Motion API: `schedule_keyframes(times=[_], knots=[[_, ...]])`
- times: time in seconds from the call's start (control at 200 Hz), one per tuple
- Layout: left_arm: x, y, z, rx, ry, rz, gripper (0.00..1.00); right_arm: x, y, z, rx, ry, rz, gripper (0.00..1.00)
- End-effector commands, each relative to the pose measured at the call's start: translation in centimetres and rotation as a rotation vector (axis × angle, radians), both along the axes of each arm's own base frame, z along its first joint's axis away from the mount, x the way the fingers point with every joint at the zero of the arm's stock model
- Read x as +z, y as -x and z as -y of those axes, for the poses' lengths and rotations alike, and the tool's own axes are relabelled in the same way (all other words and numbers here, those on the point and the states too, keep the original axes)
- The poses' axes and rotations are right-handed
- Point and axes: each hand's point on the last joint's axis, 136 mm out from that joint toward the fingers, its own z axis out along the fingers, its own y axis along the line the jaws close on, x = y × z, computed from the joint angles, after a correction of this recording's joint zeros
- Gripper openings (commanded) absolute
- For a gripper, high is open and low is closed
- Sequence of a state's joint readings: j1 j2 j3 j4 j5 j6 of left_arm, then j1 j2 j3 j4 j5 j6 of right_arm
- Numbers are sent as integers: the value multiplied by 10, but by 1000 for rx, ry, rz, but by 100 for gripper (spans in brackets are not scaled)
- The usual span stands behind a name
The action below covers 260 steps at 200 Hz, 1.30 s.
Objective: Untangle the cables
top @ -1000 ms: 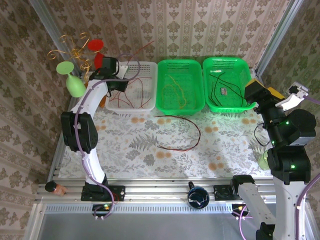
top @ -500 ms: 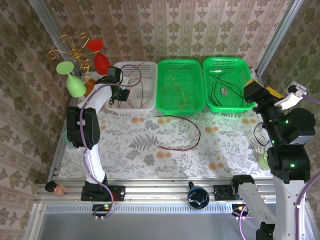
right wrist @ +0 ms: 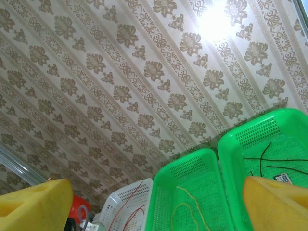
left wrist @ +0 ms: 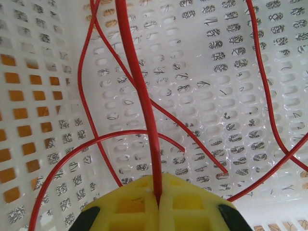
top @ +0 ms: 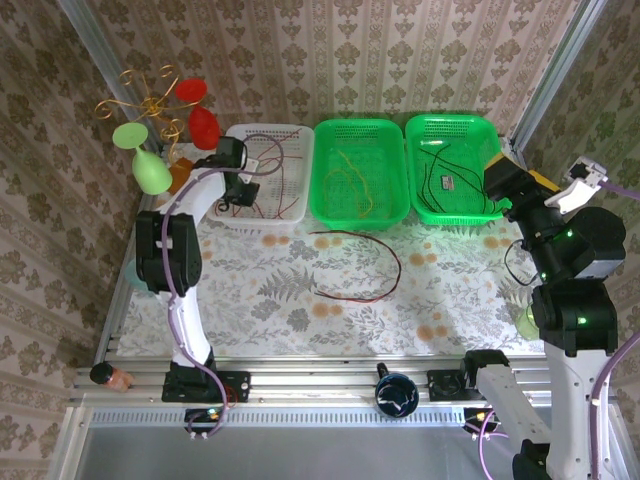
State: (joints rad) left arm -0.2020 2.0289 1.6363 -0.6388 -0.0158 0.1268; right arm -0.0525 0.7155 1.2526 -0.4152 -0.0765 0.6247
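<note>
Pinching one red wire (left wrist: 139,91) between the left fingers (left wrist: 130,207), shut tight on it, low inside the white basket (left wrist: 269,72), among other red strands looping across the basket floor. Holding the right fingers (right wrist: 33,204) wide apart and empty, raised beside the right green basket (top: 450,122), home to the black wires (top: 432,185). Yellow wire (top: 350,185) in the middle green basket (top: 330,130); one dark loop (top: 385,250) lying loose on the surface (top: 270,290).

Probably sorting the red strands into the white basket. To do it well: lower the held strand onto the basket floor, open slowly, lift straight up, and watch for neighbouring loops snagging on the fingers. Avoid pulling sideways, likely to drag a whole curl over the rim.
</note>
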Motion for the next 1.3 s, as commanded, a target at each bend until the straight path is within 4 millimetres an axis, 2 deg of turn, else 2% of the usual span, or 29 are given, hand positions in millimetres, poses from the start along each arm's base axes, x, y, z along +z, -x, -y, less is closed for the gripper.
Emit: schedule_keyframes(times=[0.0,0.215,0.37,0.455,0.53,0.6,0.655,0.69,0.745,0.775,0.89,0.995,1.14,1.295], knots=[[-15,3,8,-33,-30,-74,1,13,6,-2,9,11,39,92],[-31,-2,23,-60,-34,-137,4,17,11,-1,2,27,44,92],[-32,-2,27,-69,-25,-155,16,17,14,0,-5,37,43,91],[-33,1,26,-78,-38,-177,19,18,14,0,-5,38,44,91],[-31,1,20,-75,-90,-184,19,17,12,0,-3,35,44,91],[-22,-3,12,-57,-129,-154,12,16,11,-1,2,32,44,91],[-17,-7,10,-43,-134,-125,13,15,11,-1,3,29,43,91],[-14,-9,8,-32,-128,-111,18,14,10,-1,4,27,41,91],[-13,-11,9,-33,-117,-104,41,14,10,-2,6,28,41,91],[-13,-10,12,-40,-107,-107,47,15,11,-2,5,29,43,91],[-9,-7,20,-44,-79,-86,54,16,14,-1,0,38,44,91],[9,-9,30,-41,-50,-10,63,17,16,0,-6,42,44,92],[25,-1,51,-76,-17,4,68,15,16,-1,-4,39,41,92],[25,11,75,-121,1,-10,70,13,15,0,-6,34,41,92]])
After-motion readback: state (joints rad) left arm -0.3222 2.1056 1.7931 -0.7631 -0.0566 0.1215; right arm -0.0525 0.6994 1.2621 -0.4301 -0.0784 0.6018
